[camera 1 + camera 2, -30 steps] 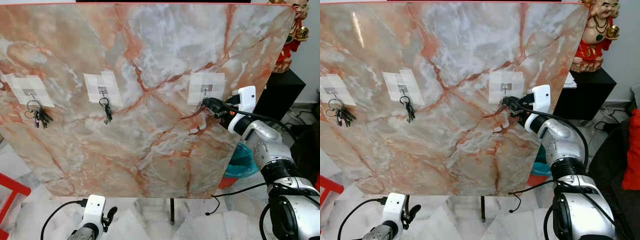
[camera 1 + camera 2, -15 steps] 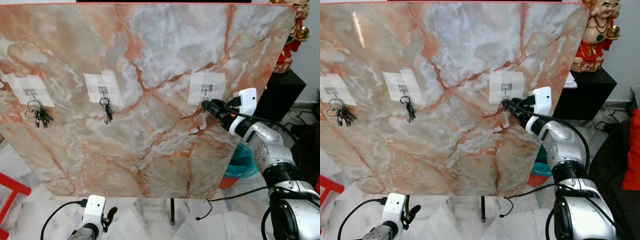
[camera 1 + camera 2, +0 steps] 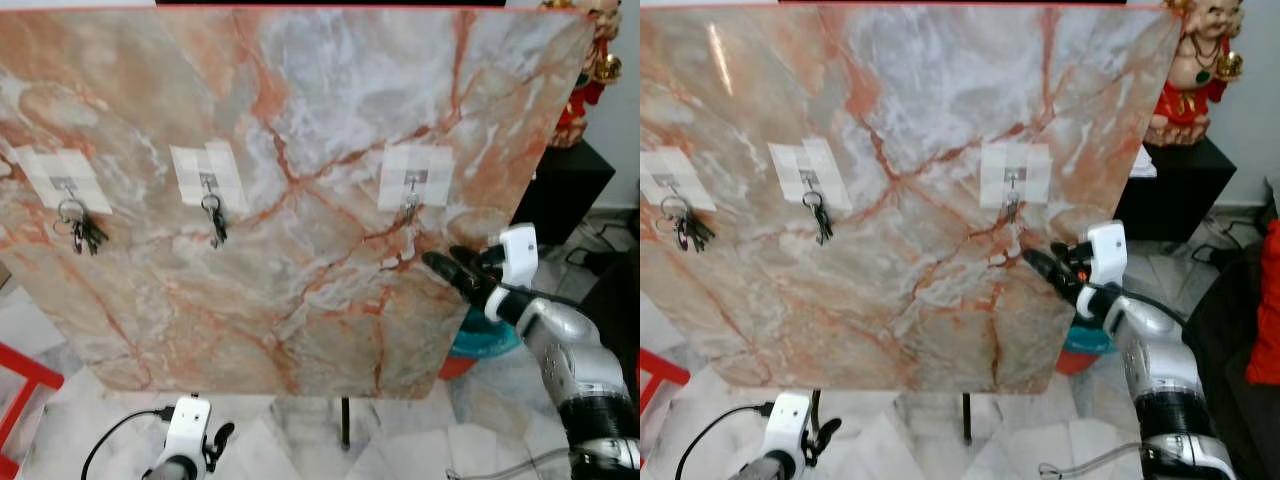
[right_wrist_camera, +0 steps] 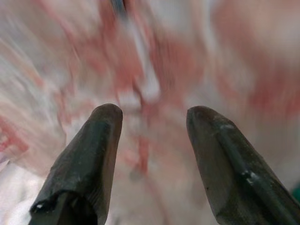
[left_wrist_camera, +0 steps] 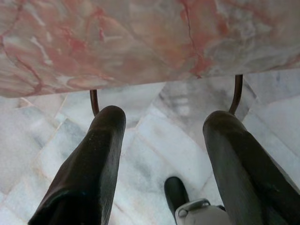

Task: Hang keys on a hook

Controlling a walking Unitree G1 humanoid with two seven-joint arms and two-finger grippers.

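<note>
A marble board (image 3: 300, 120) stands upright with three hooks on white tape patches. A bunch of keys (image 3: 78, 228) hangs on the left hook, a key (image 3: 214, 222) on the middle hook (image 3: 206, 182), and a small key (image 3: 409, 208) on the right hook (image 3: 411, 179). My right gripper (image 3: 447, 268) is open and empty, below and to the right of that key, apart from it. In the right wrist view its fingers (image 4: 89, 154) stand spread before the blurred marble. My left gripper (image 5: 159, 154) hangs low, open over the floor.
The board rests on a thin metal stand (image 3: 343, 425) over a marble tile floor (image 5: 154, 122). A red and gold figurine (image 3: 1192, 60) sits on a black cabinet (image 3: 1170, 190) at the right. A teal bin (image 3: 485, 325) is behind my right arm. A red frame (image 3: 25, 395) is at the lower left.
My right gripper has let go of the small key, which now hangs on the right hook, and has drawn back down and to the right.
</note>
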